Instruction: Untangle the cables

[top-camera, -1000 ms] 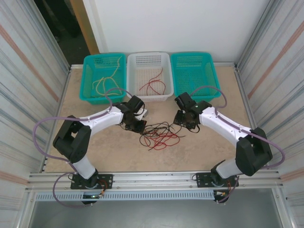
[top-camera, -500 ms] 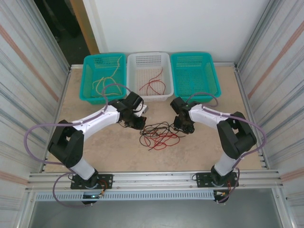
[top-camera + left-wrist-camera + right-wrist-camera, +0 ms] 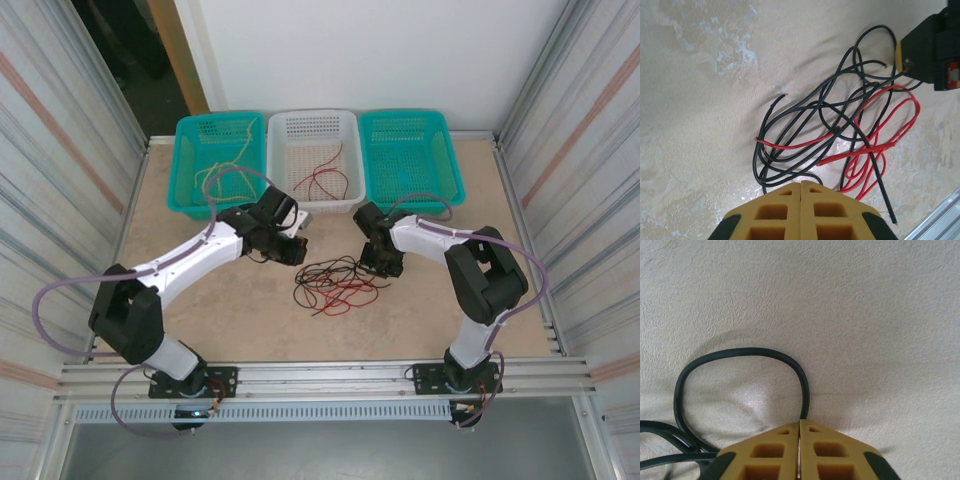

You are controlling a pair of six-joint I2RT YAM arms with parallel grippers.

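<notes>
1. Beige tabletop [image 3: 450, 310] between corrugated walls carries the cables [image 3: 338, 283], a red-and-black heap lying between the two arms with its long axis running left to right.
2. The right gripper [image 3: 799, 422] has its pads pressed together on a black cable [image 3: 740, 354]. In the wrist view the loop curls away from the tips toward the left, back to the heap.
3. The left gripper [image 3: 800, 186] has its pads closed flat against each other, with nothing seen between them. The heap lies straight ahead of its tips, the nearest black loops just beyond.
4. As the right arm seems to anchor one end, the left arm at the opposite end looks best placed to part its fingers, take a red strand [image 3: 890, 115], and draw it away from the right.
</notes>
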